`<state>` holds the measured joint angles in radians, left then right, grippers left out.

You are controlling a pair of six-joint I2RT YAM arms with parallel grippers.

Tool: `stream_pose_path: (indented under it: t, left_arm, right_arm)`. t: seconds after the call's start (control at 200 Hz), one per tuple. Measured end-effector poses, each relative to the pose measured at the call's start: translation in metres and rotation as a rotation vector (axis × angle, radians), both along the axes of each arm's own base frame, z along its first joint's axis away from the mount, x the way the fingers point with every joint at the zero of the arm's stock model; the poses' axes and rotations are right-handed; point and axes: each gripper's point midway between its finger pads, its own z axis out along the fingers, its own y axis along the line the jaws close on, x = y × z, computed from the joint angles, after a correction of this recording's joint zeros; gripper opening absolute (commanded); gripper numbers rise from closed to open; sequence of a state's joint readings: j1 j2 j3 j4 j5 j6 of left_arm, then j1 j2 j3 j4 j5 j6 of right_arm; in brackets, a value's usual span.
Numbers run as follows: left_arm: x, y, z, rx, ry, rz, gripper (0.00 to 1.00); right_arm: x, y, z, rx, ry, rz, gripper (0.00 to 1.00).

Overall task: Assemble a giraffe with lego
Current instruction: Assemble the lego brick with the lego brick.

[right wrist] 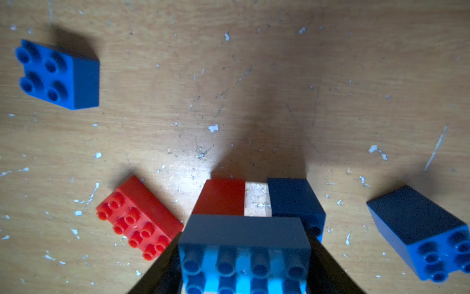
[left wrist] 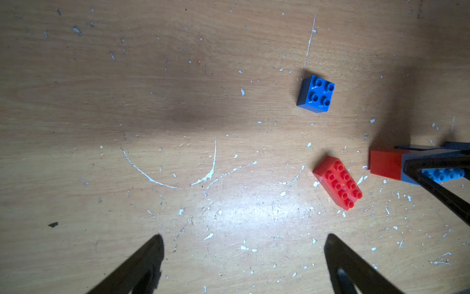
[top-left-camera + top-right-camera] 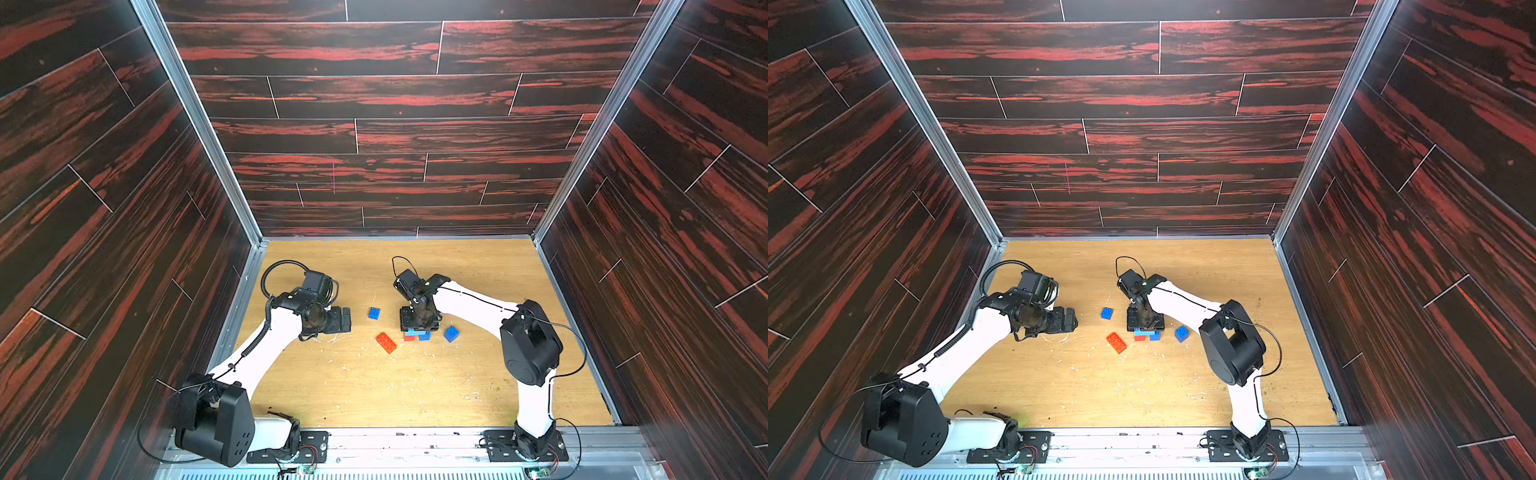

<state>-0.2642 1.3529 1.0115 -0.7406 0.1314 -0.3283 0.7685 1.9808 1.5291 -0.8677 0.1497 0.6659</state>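
Observation:
My right gripper [image 1: 245, 254] is shut on the light blue long brick [image 1: 244, 229], fingers on its two short ends. That brick lies across a red-orange square brick [image 1: 220, 197] and a dark blue square brick [image 1: 292, 198], which stand side by side with a gap between them. In both top views this small stack [image 3: 417, 335] [image 3: 1147, 335] sits mid-table under the right gripper [image 3: 419, 326]. A loose red-orange long brick [image 3: 386, 343] [image 2: 338, 182] lies left of it. My left gripper [image 2: 244, 239] [image 3: 345, 320] hangs open over bare table, left of the bricks.
Two loose dark blue square bricks lie studs up, one [image 3: 374, 313] [image 2: 316, 93] behind the red-orange long brick, the other [image 3: 451, 333] [image 1: 422, 234] right of the stack. The wooden table [image 3: 374, 386] is scratched. Dark panelled walls close in three sides.

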Motion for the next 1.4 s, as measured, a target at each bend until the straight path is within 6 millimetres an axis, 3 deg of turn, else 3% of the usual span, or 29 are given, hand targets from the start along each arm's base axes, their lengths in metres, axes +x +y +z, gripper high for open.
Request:
stream_pose_path:
  t: [0.636, 1.072, 1.398]
  left_arm:
    - [0.000, 0.000, 0.000, 0.002, -0.001, -0.006, 0.99]
    - [0.000, 0.000, 0.000, 0.002, -0.001, -0.006, 0.99]
    - [0.000, 0.000, 0.000, 0.002, -0.001, -0.006, 0.99]
  right_arm:
    - [-0.002, -0.002, 0.000, -0.008, 0.007, 0.011, 0.79]
    - [0.003, 0.001, 0.010, -0.007, -0.011, 0.021, 0.83]
    - [0.002, -0.004, 0.017, -0.020, -0.025, 0.009, 0.78]
